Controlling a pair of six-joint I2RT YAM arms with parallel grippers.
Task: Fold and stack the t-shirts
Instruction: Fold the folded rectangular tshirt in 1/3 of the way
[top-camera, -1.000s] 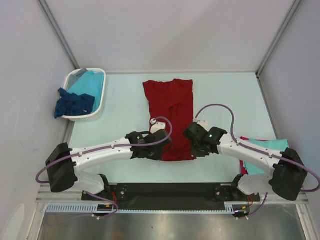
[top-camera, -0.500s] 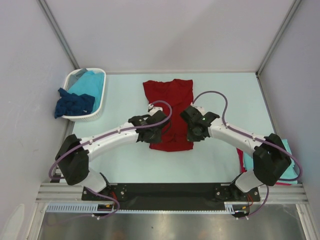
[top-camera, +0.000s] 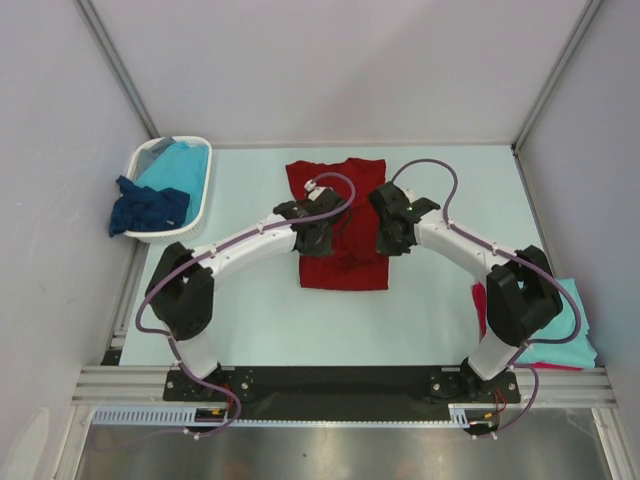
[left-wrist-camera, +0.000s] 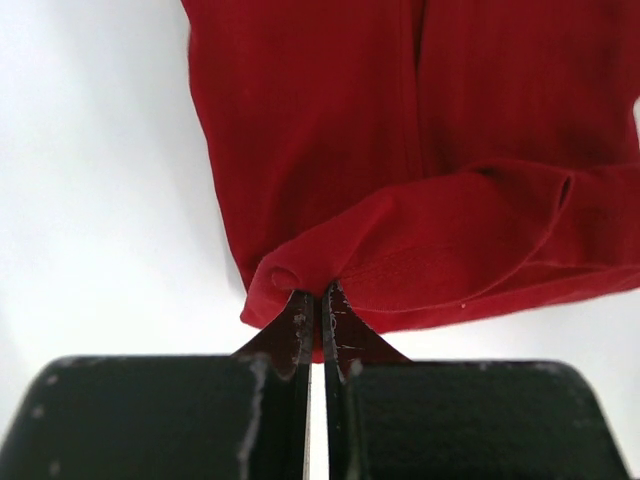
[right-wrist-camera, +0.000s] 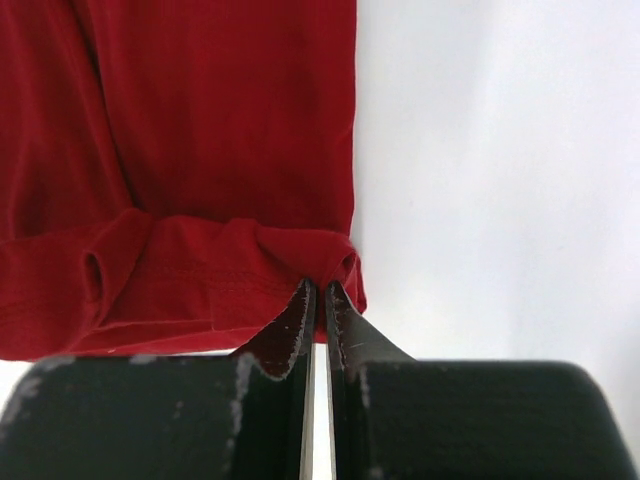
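We see both arms reaching out over the middle of the table, roughly mirrored. Left arm (top-camera: 235, 252) arcs from its base up and to the right, elbow pushed out left. Right arm (top-camera: 462, 248) arcs up and to the left, elbow pushed out right. Wrists sit about level with each other, side by side but apart, a purple cable looping over each. Left gripper (left-wrist-camera: 318, 296): jaws down to a sliver, pinching one corner of the dark red t-shirt (left-wrist-camera: 400, 120) hem. Right gripper (right-wrist-camera: 318, 292): same, jaws nearly touching, pinching the opposite corner.
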